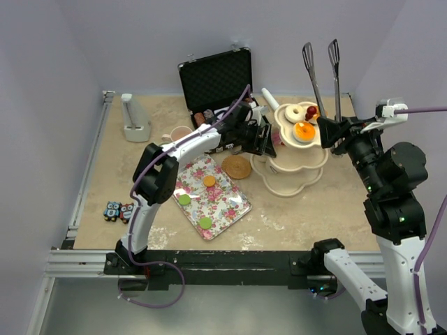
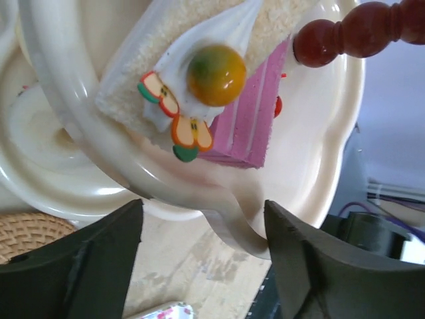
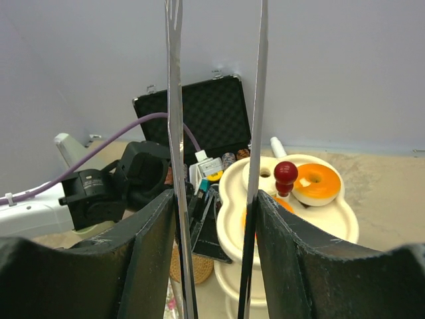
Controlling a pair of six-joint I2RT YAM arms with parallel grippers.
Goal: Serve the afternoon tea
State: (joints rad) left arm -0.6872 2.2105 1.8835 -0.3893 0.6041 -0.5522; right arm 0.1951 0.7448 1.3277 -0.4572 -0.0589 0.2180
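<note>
My left gripper (image 2: 202, 222) is open wide, right by the stand (image 2: 332, 133). Its own camera shows the pink cake slice (image 2: 262, 100) on it. My right gripper (image 3: 216, 206) holds the tongs (image 3: 174, 133), which point up.

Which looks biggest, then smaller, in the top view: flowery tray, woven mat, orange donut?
The flowery tray is clearly largest.
The woven mat looks larger than the orange donut; the donut sits high on the stand, nearer the camera.

Beige table (image 1: 105, 167): tiered stand (image 1: 293, 185), floral tray (image 1: 225, 197), black case (image 1: 216, 77), wicker coaster (image 1: 237, 166), owl toys (image 1: 119, 211).
</note>
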